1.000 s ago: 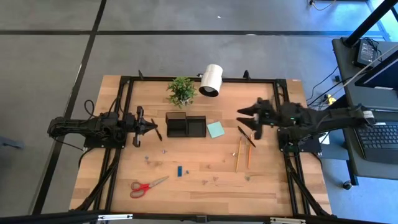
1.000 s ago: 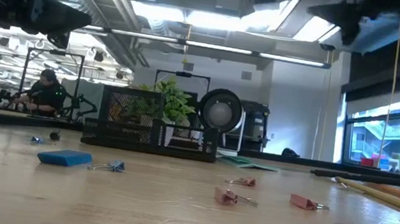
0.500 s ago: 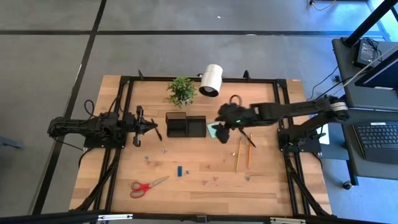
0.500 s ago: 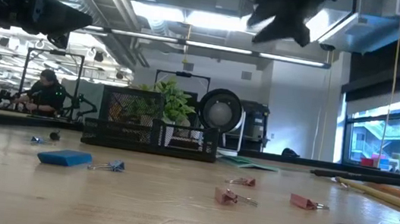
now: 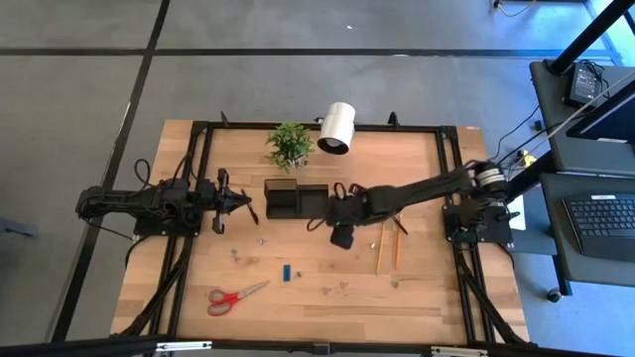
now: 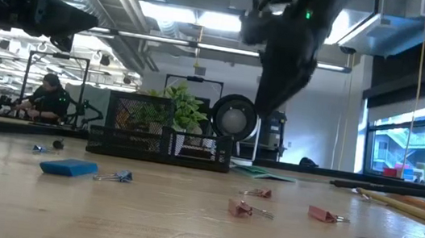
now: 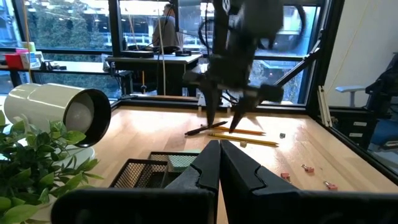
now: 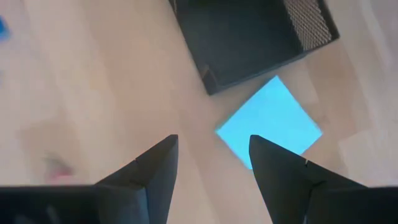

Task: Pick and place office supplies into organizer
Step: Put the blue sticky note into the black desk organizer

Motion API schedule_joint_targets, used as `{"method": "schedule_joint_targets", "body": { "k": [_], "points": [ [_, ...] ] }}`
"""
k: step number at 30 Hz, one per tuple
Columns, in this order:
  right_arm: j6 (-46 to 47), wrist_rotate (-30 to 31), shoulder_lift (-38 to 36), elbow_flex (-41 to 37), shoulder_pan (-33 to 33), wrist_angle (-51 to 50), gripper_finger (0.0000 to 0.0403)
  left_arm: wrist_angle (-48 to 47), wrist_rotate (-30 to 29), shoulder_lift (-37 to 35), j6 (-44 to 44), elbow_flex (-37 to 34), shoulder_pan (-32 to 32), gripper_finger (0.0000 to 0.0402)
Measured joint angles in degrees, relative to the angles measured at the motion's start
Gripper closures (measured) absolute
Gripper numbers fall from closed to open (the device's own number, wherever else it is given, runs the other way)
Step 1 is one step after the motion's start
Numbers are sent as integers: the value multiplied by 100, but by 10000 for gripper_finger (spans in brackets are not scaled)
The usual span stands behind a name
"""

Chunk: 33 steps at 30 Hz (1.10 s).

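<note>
Over the middle of the wooden table [image 5: 298, 297], the right gripper [image 5: 340, 236] now hangs with its two fingers spread apart and nothing between them. A second ago this arm was folded back near the table's right edge; since then it has stretched across to the centre, and it now covers the teal note pad [image 8: 270, 121] from above. The wrist camera on that arm shows the pad lying flat just beside one corner of the black organizer [image 5: 296, 200], not inside it.

At the table's left side, the left gripper [image 5: 248, 206] has stayed where it was, its fingers pressed shut and holding nothing, short of the organizer's left end.

Two pencils [image 5: 387, 245] and a dark pen [image 5: 395, 220] lie right of the right gripper. Red-handled scissors [image 5: 236, 295] lie near the front left, well apart from everything; the small blue piece [image 5: 287, 272] and scattered clips [image 5: 341, 288] lie on the open front half. A potted plant [image 5: 290, 145] and white lamp [image 5: 338, 127] stand at the far edge behind the organizer.
</note>
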Motion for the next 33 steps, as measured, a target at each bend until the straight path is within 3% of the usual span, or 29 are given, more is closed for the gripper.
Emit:
{"method": "schedule_joint_targets", "body": {
  "k": [4, 15, 21, 33],
  "points": [
    [-444, 278, 303, 0, 46, 20, 202, -2, -2, -1, 0, 0, 0, 398],
    [-832, 336, 982, -2, 46, 194, 202, 0, -2, -2, 0, 0, 0, 398],
    [-715, 1086, 1041, -2, 45, 253, 202, 0, -2, -2, -2, -1, 0, 398],
    [-715, 873, 1041, -4, 35, 314, 202, -2, 0, -2, -2, 0, 0, 398]
  ]
}}
